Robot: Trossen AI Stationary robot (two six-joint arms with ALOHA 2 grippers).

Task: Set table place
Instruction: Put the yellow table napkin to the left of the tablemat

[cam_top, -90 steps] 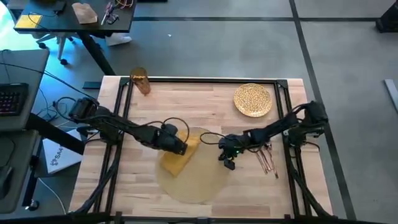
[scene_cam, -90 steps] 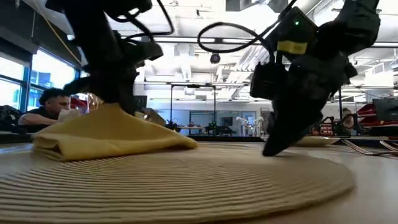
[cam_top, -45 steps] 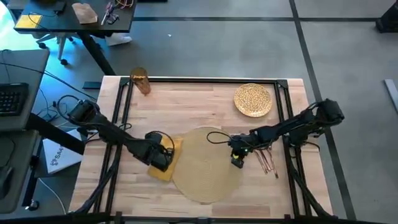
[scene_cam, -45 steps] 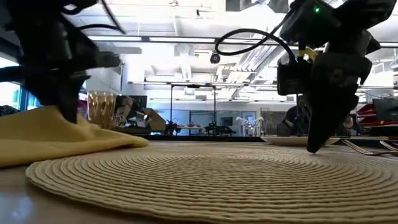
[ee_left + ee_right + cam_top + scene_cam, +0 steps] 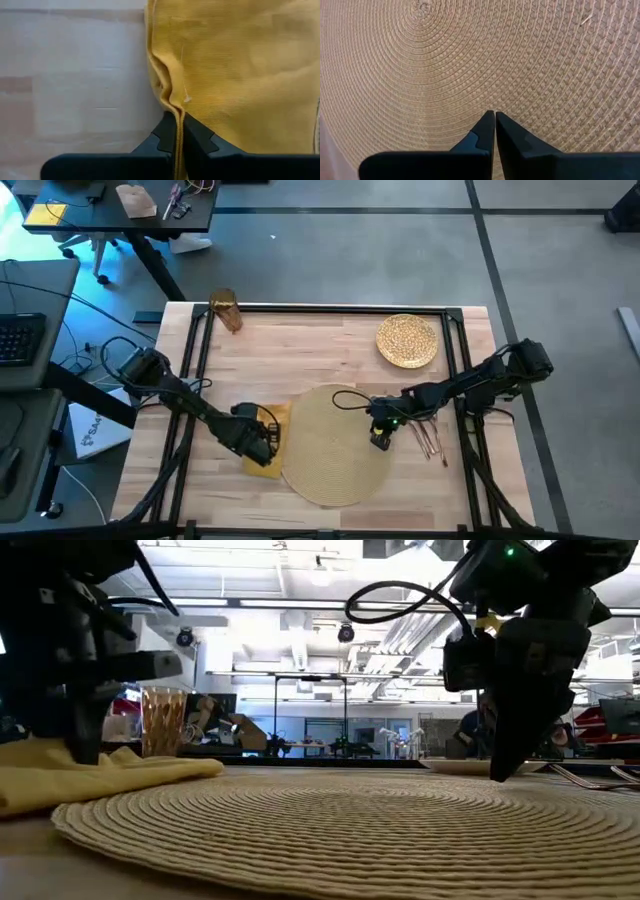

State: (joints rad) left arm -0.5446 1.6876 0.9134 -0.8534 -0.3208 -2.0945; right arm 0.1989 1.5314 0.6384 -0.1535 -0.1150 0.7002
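Left gripper (image 5: pixel 176 131): clenched on a pinched fold of the yellow napkin (image 5: pixel 240 70), low over the table (image 5: pixel 330 345) at the left edge of the woven placemat (image 5: pixel 335 445).

Napkin: lies flat on the wood, just beside the placemat's left rim; whether it overlaps the rim cannot be told. Its long axis runs roughly from the table's far side to its near side, along the rim. It spreads forward from the fingertips.

Right gripper (image 5: pixel 494 131): fingers closed together, holding nothing, tip down on the placemat's right part.

Cutlery (image 5: pixel 430 435): on bare wood just right of the placemat, handles running near to far; the right arm is the nearer one.

Plate (image 5: pixel 407 340): far right of the table, well apart from the placemat.

Amber cup (image 5: pixel 226 312): far left corner.
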